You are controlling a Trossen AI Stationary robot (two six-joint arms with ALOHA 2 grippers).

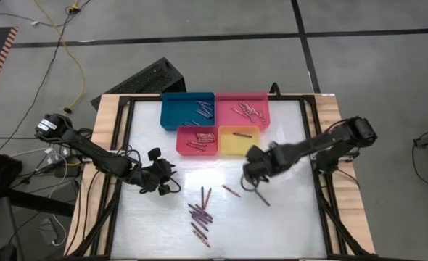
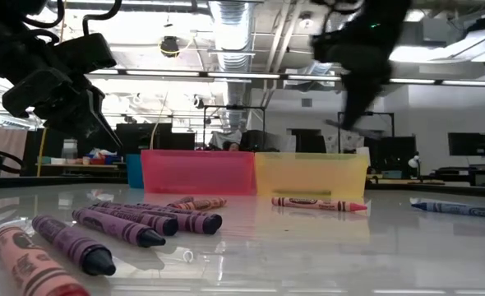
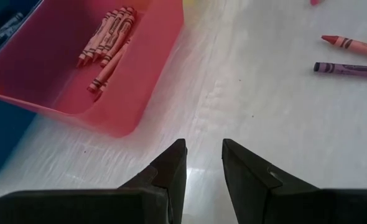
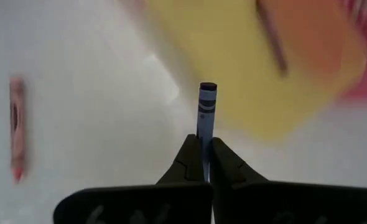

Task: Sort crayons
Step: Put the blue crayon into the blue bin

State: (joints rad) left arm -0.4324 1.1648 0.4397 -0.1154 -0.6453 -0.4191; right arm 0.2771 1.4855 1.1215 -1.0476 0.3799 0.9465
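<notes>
On the near part of the table [image 1: 286, 225] lies a loose cluster of purple crayons [image 1: 200, 215], with a red crayon [image 1: 231, 191] just beyond them and a dark one [image 1: 262, 198] to its right. Above the left part of the table the left gripper [image 1: 167, 181] hangs at the end of its arm, which reaches in low from the left edge; its fingers [image 3: 171, 174] stand slightly apart with nothing between them. The right arm stretches in from the right edge, bent down at the wrist. The right gripper [image 4: 203, 163] is clamped on a blue crayon [image 4: 206, 112], held off the table just short of the yellow tray [image 1: 239, 141]. Beside that sits the red tray [image 1: 197, 141] with crayons inside; behind them are the blue tray [image 1: 187, 110] and pink tray [image 1: 241, 110], both holding crayons.
</notes>
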